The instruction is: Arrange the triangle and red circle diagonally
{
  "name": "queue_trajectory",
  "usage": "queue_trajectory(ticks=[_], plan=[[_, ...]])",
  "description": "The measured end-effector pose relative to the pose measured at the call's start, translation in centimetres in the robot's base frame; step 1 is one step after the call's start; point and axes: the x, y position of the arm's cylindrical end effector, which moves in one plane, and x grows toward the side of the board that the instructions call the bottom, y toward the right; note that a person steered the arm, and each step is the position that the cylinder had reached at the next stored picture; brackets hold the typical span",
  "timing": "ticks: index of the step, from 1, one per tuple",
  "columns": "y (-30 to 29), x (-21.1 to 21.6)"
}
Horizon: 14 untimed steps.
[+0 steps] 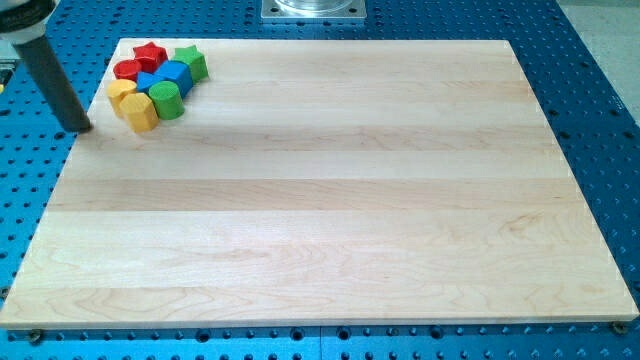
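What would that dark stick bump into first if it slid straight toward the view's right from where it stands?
Probably the yellow block at the near edge of the cluster. My tip stands just left of it, near the board's left edge. Depth is hard to judge, so it might slip past.

The blocks point(157, 83) are clustered, touching one another, at the board's point(330, 200) top-left corner in the view. The tip point(80, 128) is located just left of the cluster, at the board's left edge.
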Motion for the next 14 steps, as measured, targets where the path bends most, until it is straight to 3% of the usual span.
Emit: queue_trajectory(ticks=[3,5,7,12,14], plan=[[0.0,-8.8],[1.7,-10.5],[3.9,-6.4],[24.6,3.6],[12.7,0.2]])
